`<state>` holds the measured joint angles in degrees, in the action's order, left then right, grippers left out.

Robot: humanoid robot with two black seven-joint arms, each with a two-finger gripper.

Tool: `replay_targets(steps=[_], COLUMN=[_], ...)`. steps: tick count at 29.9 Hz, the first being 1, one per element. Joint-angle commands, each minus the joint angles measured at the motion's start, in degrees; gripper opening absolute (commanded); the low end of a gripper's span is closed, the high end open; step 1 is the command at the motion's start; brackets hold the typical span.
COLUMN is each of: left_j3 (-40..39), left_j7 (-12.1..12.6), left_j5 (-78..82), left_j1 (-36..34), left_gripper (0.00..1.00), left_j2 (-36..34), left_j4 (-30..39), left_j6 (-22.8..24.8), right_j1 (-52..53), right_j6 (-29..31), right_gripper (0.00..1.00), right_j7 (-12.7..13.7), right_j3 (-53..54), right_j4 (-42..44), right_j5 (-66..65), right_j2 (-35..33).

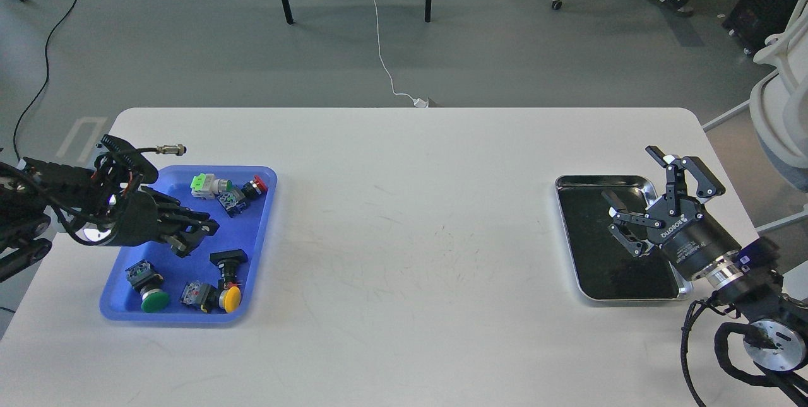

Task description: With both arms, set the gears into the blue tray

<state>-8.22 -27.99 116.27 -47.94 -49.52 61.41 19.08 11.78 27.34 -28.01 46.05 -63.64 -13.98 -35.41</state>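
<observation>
Currently no gears visible anywhere; silver tray (631, 182) on the right shows only its black liner, and tiny black discs on black would be hard to pick out, so can't rule them in or out. Blue tray (268, 205) sits at the left of the table (404, 218); it shows push-button switches only: a green-cap one (151, 293), a yellow-cap one (228, 293), a red-cap one (255, 185), plus a couple more; no discs seen among them. Left gripper (192, 236) hangs over the blue tray's middle, seen dark and nearly end-on; can't tell whether its fingers are apart or holding a gear. Right gripper (656, 195) is over the silver tray's right part, fingers spread wide, nothing between them. My read: progress unclear; either the gears are already moved and hidden from view, or they blend into the liner; right arm looks idle.
</observation>
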Motion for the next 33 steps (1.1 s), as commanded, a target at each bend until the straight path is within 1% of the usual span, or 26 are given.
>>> replay_targets(steps=[1, 6, 10, 12, 13, 14, 17, 18, 20, 22, 24, 25, 28, 29, 31, 33], left_j3=[0.0, 0.1, 0.0, 0.0, 0.0, 0.0, -0.9, -1.4, -5.5, -11.8, -15.3, -15.9, -16.7, -17.1, -18.9, -23.3], left_j7=[0.0, 0.0, 0.0, 0.0, 0.0, 0.0, 0.0, 0.0, 0.0, 0.0, 0.0, 0.0, 0.0, 0.0, 0.0, 0.0], left_j5=[0.2, 0.8, 0.8, 0.8, 0.8, 0.8, 0.3, -0.1, -1.7, -7.6, -17.1, -20.8, -42.3, -49.2, -60.4, -66.1], left_j1=[0.6, 0.8, 0.9, 0.9, 0.7, 0.7, 0.2, -0.1, -0.6, -0.3, 0.3, 0.6, 2.6, 3.6, 6.4, 11.3], left_gripper=[0.20, 0.25, 0.41, 0.54, 0.66, 0.70, 0.79, 0.80, 0.82, 0.85, 0.86, 0.87, 0.94, 0.98, 0.98, 0.98], left_j2=[1.8, 2.1, 2.9, 3.0, 3.1, 3.1, 2.4, 2.3, 1.7, 0.8, 0.5, 0.4, 0.5, 0.7, 1.4, 4.1], left_j4=[-1.5, -1.7, -3.4, -3.5, -3.5, -3.5, -3.5, -3.4, -2.5, -1.0, 1.8, 2.5, 6.4, 7.7, 9.3, 10.5], left_j6=[0.0, -0.1, -0.3, -0.3, -0.3, -0.4, -0.4, -0.8, -1.8, -1.5, -1.2, -1.5, -2.6, -3.4, -4.9, -5.3], right_j1=[0.0, 0.0, 0.0, 0.0, 0.0, 0.0, 0.0, 0.1, 0.1, 0.3, 0.3, 0.3, 1.1, 1.3, 1.9, 2.2], right_j6=[0.0, 0.0, 0.0, 0.0, 0.0, 0.0, 0.0, 0.0, 0.0, 0.0, -0.1, -0.1, -0.6, -1.3, -3.1, -5.2], right_gripper=[0.96, 0.96, 0.96, 0.96, 0.96, 0.96, 0.96, 0.96, 0.96, 0.96, 0.96, 0.96, 0.96, 0.97, 0.98, 0.98], right_j7=[0.0, 0.0, 0.0, 0.0, 0.0, 0.0, 0.0, 0.0, 0.0, 0.0, 0.0, 0.0, 0.0, 0.0, 0.0, 0.0], right_j3=[0.0, 0.0, 0.0, 0.0, 0.0, 0.0, 0.1, 0.1, 0.2, 0.3, 0.5, 0.5, 0.5, 0.5, 0.5, 0.6], right_j4=[0.0, 0.0, 0.0, 0.0, 0.0, 0.0, 0.0, 0.0, 0.0, 0.0, 0.0, 0.0, 0.1, 0.1, 0.0, 0.1], right_j5=[0.0, 0.0, 0.0, 0.0, 0.0, 0.0, 0.0, 0.0, 0.0, 0.0, 0.0, 0.0, 0.0, 0.0, 0.0, 0.0], right_j2=[0.0, -0.1, -0.2, -0.2, -0.3, -0.3, -0.3, -0.4, -0.4, -0.4, -0.4, -0.3, 0.0, 0.1, 0.2, 0.7])
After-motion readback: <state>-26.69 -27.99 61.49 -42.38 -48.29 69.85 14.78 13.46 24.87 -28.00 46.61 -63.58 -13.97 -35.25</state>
